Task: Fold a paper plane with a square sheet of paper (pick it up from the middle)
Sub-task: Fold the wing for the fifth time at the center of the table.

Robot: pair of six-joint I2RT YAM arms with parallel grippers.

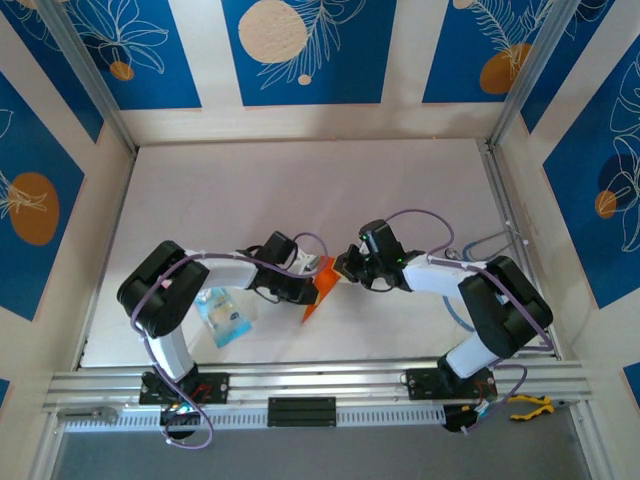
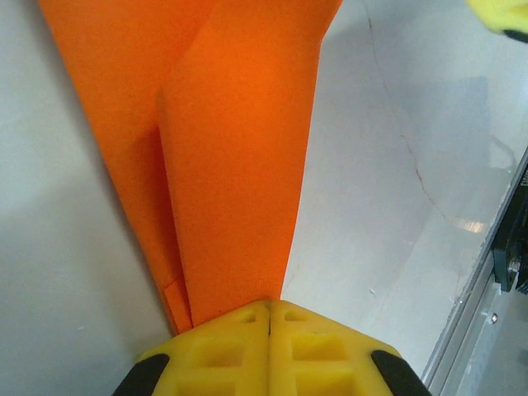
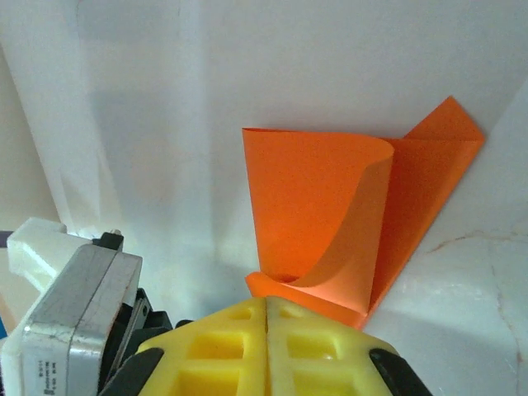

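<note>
The square sheet of paper (image 1: 321,293) is bright orange and folded into a long narrow shape. It hangs between the two arms near the table's front middle, its point toward the near edge. My left gripper (image 1: 311,284) is shut on one end of it. In the left wrist view the layered paper (image 2: 239,165) runs straight out from the closed yellow tips (image 2: 269,307). My right gripper (image 1: 346,267) is shut too, and its tips (image 3: 266,301) meet the curled near edge of the paper (image 3: 313,198), where one flap bows open.
A small blue and clear plastic packet (image 1: 225,316) lies on the white table under the left arm. An aluminium rail (image 1: 320,385) runs along the near edge. A yellow-handled tool (image 1: 531,405) rests at the rail's right end. Patterned walls close in three sides.
</note>
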